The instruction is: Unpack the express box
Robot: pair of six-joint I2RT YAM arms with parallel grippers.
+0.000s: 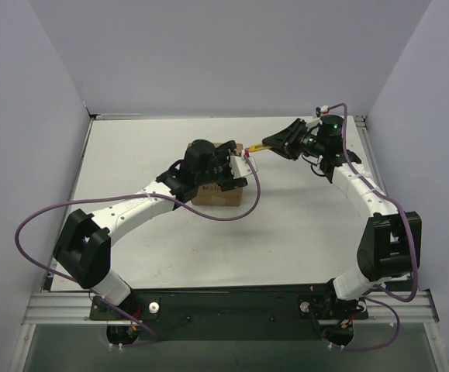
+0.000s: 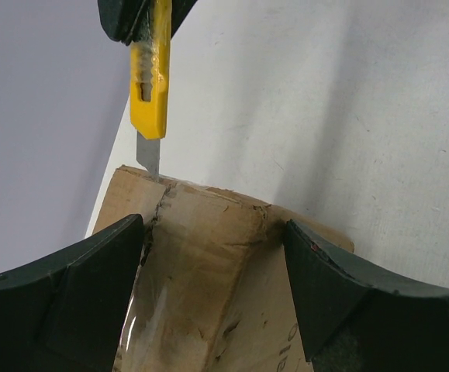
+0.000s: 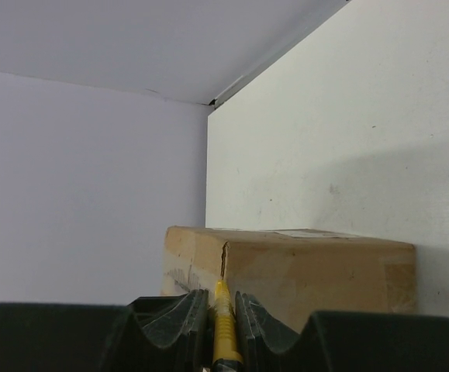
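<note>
The box [image 1: 219,198] sits on the bench [image 1: 302,232] about midway across it, nearer the back wall than my bases. It rests flat with its top flaps down and clear tape along the seam.

My left pincer [image 1: 236,167] hangs over the top of the box with its fingers spread wide and nothing between them. From the left wrist, the two dark fingers [image 2: 77,294] stand over the cardboard on either side of the taped seam. I cannot tell whether they press on the top or hover just above it.

My right pincer [image 1: 277,142] comes in from the right and is clamped on the yellow knife [image 1: 255,149], with the handle squeezed between both fingers. The knife points left toward the box. Its short grey blade [image 2: 148,155] is out, and its tip meets the far top edge of the box where the seam ends. From the right wrist, the knife lines up with a dark split in that edge.
</note>
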